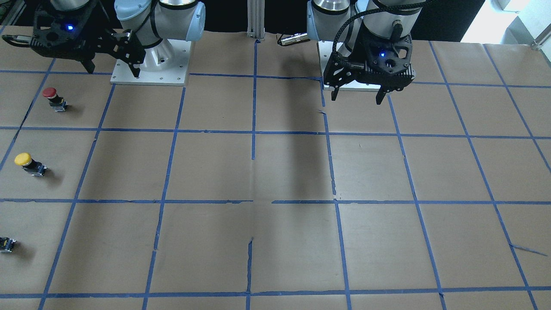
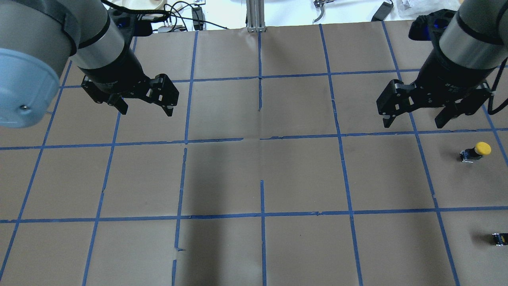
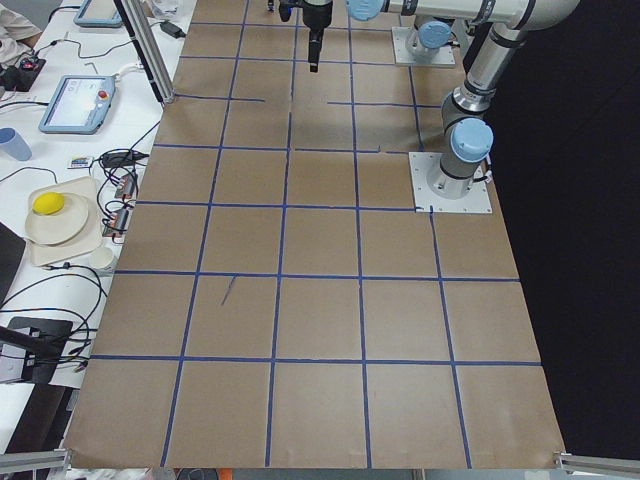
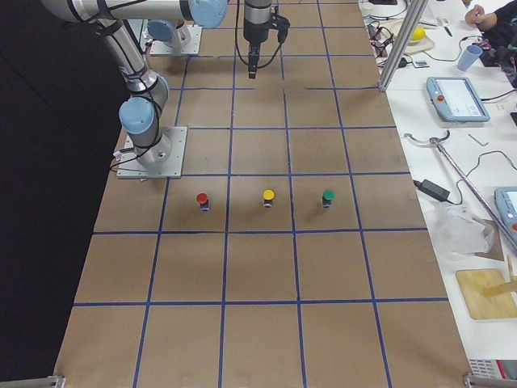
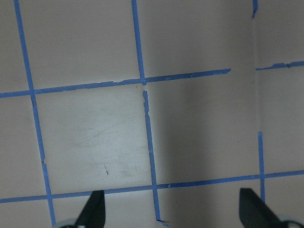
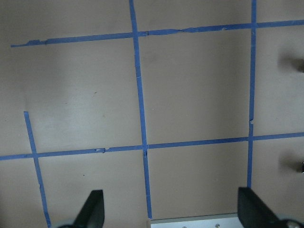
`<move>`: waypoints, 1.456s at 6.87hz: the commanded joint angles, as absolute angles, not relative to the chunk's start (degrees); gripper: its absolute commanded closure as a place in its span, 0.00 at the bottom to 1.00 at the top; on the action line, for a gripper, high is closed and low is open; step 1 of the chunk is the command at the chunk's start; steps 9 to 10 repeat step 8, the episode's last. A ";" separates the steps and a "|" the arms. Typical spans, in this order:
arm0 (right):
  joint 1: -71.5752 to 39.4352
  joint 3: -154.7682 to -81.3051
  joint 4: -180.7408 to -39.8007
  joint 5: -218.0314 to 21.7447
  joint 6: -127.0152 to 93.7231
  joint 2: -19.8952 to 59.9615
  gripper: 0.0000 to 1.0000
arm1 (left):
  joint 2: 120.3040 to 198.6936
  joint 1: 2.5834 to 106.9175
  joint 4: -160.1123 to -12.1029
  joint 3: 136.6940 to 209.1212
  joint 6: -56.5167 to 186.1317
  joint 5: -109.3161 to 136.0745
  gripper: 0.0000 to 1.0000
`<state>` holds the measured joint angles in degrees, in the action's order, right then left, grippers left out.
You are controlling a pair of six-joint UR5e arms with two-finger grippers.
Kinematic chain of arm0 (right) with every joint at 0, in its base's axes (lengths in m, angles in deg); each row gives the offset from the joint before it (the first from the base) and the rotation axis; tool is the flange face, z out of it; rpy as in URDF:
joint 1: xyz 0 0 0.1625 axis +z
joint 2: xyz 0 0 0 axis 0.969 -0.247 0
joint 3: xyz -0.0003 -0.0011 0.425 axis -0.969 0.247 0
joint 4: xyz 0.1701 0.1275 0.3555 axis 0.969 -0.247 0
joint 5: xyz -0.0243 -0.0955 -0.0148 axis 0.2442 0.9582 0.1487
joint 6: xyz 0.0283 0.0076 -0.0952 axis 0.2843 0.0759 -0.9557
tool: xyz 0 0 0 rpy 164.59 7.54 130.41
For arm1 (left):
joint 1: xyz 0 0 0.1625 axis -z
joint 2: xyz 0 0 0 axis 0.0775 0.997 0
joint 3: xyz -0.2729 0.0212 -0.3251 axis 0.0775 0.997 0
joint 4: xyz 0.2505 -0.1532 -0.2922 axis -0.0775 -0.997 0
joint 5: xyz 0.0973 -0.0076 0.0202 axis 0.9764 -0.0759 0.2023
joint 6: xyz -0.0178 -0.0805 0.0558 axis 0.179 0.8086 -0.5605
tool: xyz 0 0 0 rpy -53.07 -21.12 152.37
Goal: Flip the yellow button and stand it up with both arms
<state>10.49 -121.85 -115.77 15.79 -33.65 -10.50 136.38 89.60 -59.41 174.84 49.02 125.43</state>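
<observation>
The yellow button [image 2: 476,150] has a round yellow cap on a short dark body. It sits on the brown paper at my far right and also shows in the front view [image 1: 27,164] and the right side view [image 4: 268,197], where the cap looks uppermost. My right gripper [image 2: 413,122] hangs open and empty above the table, up and to the left of the button, well apart from it. My left gripper [image 2: 146,112] hangs open and empty over the table's left half, far from the button. Both wrist views show wide-apart fingertips over bare paper.
A red-capped button [image 1: 51,97] stands closer to the robot than the yellow one, near the right arm's base plate [image 1: 150,69]. A green-capped button [image 4: 327,196] stands beyond it. Its small dark body with a yellow mark [image 2: 500,238] sits at the frame edge. Blue tape grids the table.
</observation>
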 commanded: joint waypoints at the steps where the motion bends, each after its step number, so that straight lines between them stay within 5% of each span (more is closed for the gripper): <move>1: 12.10 -122.77 -115.17 15.67 -32.45 -10.79 0.00 | 136.39 89.60 -59.56 174.84 49.02 125.44 0.00; 10: 12.36 -123.57 -115.44 14.53 -33.06 -10.53 0.00 | 136.30 89.60 -59.65 174.84 49.02 125.44 0.00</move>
